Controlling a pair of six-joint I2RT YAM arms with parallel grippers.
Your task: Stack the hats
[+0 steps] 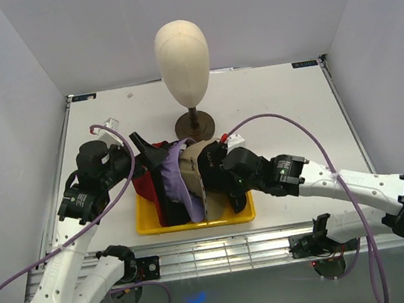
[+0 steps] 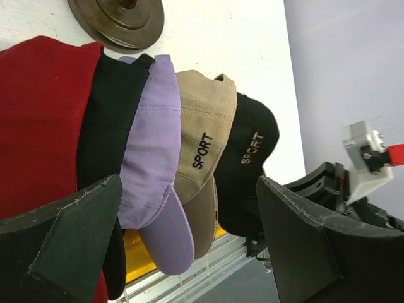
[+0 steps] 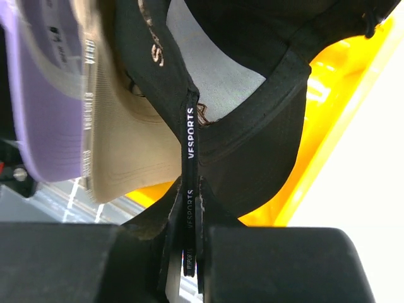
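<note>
1. Caps stood on edge in a row inside the yellow tray, which sat close to the near edge of the counter, about midway along it. Nesting crown into crown made them a stack.
2. Seen from the left wrist, the order ran red cap, black cap, lavender cap, tan cap, then a second black cap lettered "SPORT", outermost toward the counter's right edge.
3. The right claw was pressed together on the back strap of that second black cap, pinching the thin webbing flat. A strap gives a sure hold on limp fabric, probably so the cap could be seated snugly against the tan one.
4. The left claw hung spread wide and held nothing, facing the row from the red end. It was likely placed there to brace the row against a push.
5. The mannequin head stood on its stand just behind the tray, toward the far edge.
6. The stack looked nearly finished. A tug on the strap could drag the outer cap loose.
</note>
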